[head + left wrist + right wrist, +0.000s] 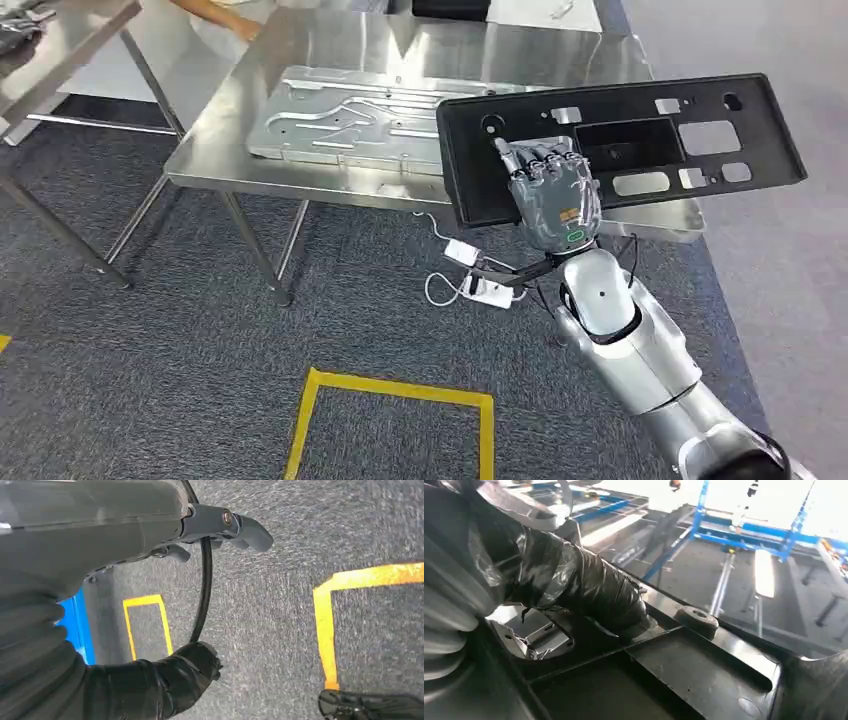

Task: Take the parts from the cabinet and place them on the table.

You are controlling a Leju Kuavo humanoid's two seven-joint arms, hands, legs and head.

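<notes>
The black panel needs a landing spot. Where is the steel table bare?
The table is bare along its far side, beyond the silver stamped plate. The plate crowds the near middle. The right end lies under the black panel that the right hand holds.

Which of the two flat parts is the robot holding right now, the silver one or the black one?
The black panel, gripped by the right hand and held above the table edge. The silver plate lies flat on the table, untouched.

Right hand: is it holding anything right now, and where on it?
Yes. The right hand grips the black panel at its lower edge near the left end, fingers over its face. The left hand holds nothing.
</notes>
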